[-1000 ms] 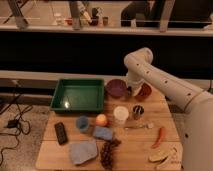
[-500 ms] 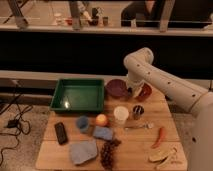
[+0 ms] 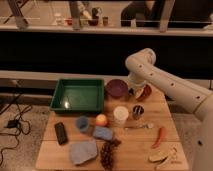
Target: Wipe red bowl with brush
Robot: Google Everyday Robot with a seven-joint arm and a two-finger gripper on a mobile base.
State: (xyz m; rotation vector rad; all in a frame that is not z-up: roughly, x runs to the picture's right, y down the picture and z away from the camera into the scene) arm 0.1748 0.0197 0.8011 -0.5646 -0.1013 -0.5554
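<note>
The wooden worktop (image 3: 135,150) carried a green tray (image 3: 77,95) far left, a purple bowl (image 3: 116,88), a red bowl (image 3: 145,93) far right, a white cup (image 3: 120,115), a fork (image 3: 139,126) and a black slab (image 3: 61,133) near left.

Likely a lab: robot arm (image 3: 170,87) at wooden table (image 3: 132,148) before glass partition (image 3: 115,17).

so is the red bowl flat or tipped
Flat: the red bowl sits upright, opening facing up, partly hidden by the gripper, which sits between it and the purple bowl.

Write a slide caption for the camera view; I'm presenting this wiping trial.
White robot arm's closed gripper at the small orange-red bowl, beside a dark purple bowl on the wooden table.
</note>
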